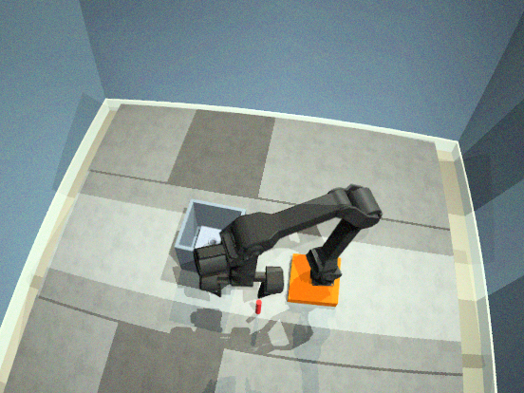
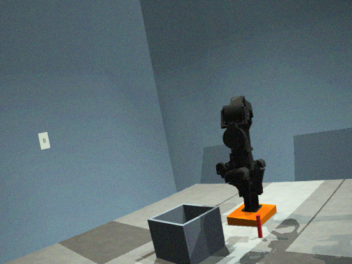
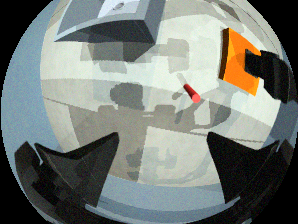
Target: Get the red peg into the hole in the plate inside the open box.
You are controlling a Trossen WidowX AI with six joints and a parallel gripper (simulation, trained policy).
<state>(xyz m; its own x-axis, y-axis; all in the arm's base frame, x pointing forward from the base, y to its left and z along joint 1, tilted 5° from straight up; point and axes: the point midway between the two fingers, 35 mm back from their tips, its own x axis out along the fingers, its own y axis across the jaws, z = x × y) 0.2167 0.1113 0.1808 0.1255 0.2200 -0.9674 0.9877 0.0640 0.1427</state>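
Observation:
The red peg [image 1: 258, 307] [image 2: 259, 227] [image 3: 191, 93] stands upright on the table, outside the box. The grey open box [image 1: 185, 258] [image 2: 170, 240] [image 3: 132, 31] stands to the peg's left in the top view. Its pale bottom plate [image 1: 205, 233] [image 3: 131, 6] shows partly, with the hole [image 1: 213, 241] [image 3: 118, 6]; the plate is hidden in the exterior view. My gripper [image 1: 239, 294] [image 2: 250, 194] [image 3: 164, 137] is wide open and empty, held above the table. In the wrist view the peg lies ahead of the fingertips, right of the middle between them.
The orange base block [image 1: 299, 294] [image 2: 236, 220] [image 3: 237, 70] under the arm stands close to the right of the peg in the top view. The arm passes over part of the box's near right side there. The box walls rise high around the plate.

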